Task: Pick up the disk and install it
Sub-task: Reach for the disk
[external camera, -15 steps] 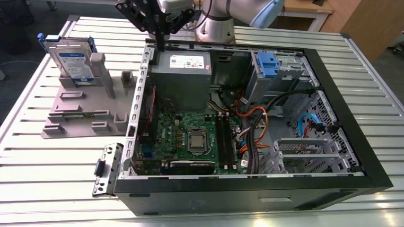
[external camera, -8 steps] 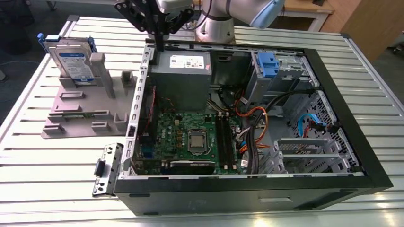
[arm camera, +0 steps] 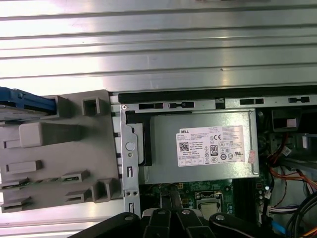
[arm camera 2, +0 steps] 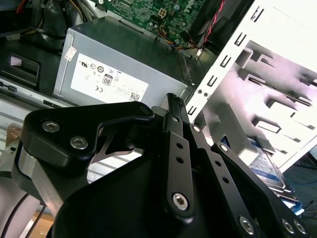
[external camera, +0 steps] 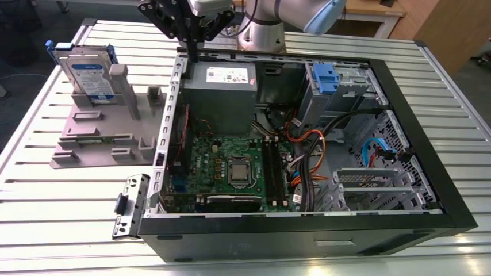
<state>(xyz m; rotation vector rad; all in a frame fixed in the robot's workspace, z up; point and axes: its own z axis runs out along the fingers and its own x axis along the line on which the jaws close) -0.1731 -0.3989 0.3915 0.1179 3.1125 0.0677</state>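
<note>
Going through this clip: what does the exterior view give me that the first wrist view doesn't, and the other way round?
Exterior view adds: the whole open computer case, its blue drive caddy, the metal drive cage, and the gripper seen in part, hanging shut and empty above the case wall by the power supply.
First wrist view adds: little new, just a straight-down look at the slots of the grey stand and the gripper's black linkage.
Shared: the disk standing in the stand, the power supply, the motherboard, the slatted table.
</note>
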